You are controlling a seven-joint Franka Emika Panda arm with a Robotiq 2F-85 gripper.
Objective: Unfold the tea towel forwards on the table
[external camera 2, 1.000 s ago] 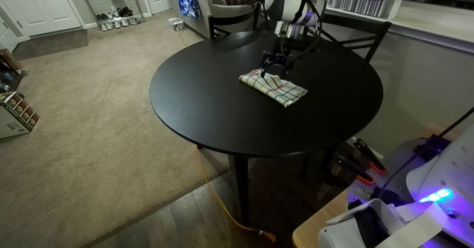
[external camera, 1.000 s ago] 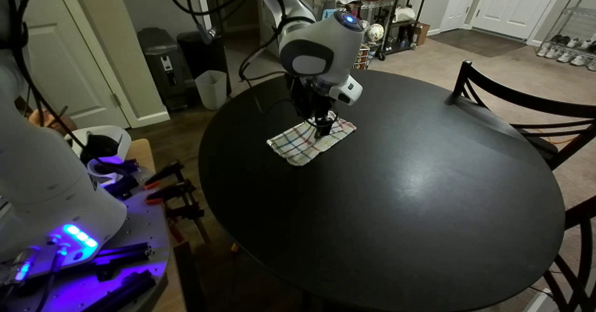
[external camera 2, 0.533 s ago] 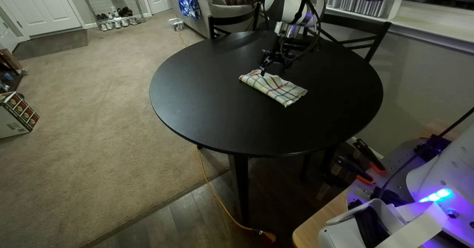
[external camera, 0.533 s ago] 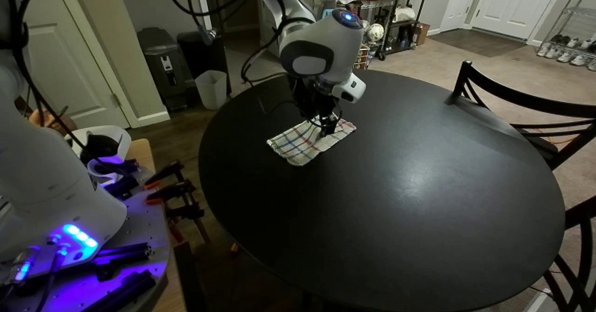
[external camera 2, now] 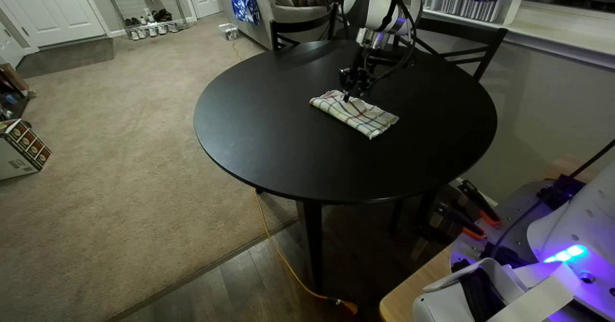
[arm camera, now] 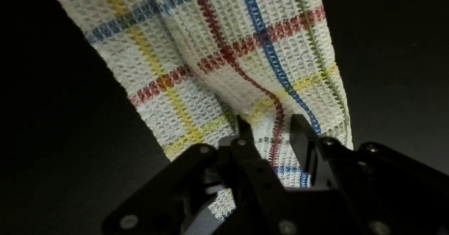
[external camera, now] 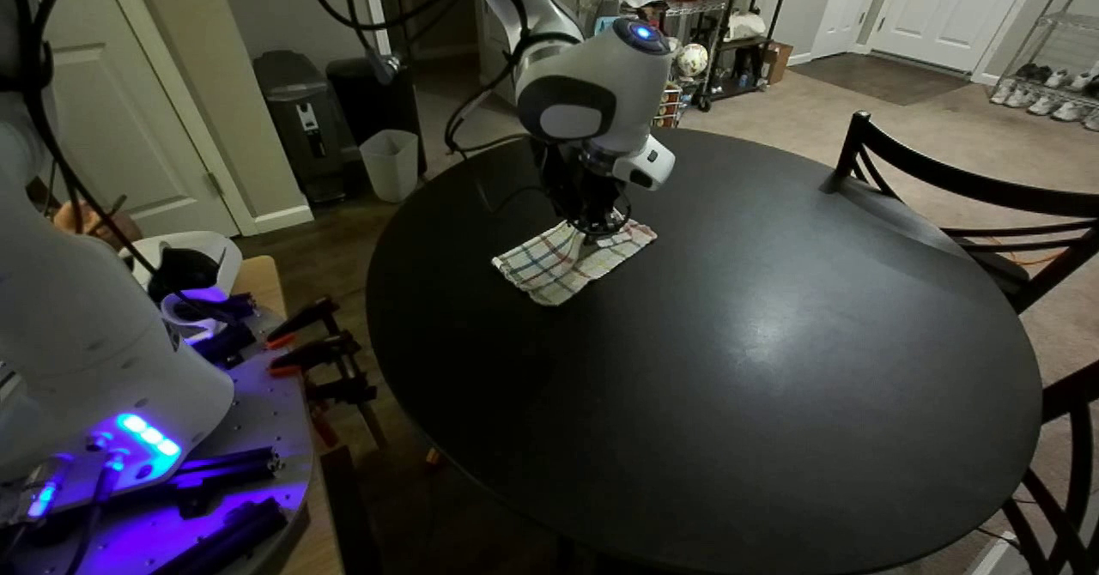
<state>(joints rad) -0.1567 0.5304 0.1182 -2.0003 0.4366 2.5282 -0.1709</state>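
The tea towel, white with coloured check lines, lies folded into a strip on the round black table; both exterior views show it. My gripper points down over the towel's far part, its tips at the cloth. Seen from the wrist, the gripper is partly closed, with a clear gap between its fingers. Towel cloth rises in a ridge that runs into this gap. Whether the fingertips press on the cloth cannot be made out. The towel's end is partly hidden behind the gripper.
Dark chairs stand close against the table's edge. Black clamps with orange parts hold the robot's base stand beside the table. Cables hang along the arm near the gripper.
The gripper's fingers have come closer together over the towel, mostly in the last half second. Before that, the hand shifted very slightly. The towel lies in the same place.
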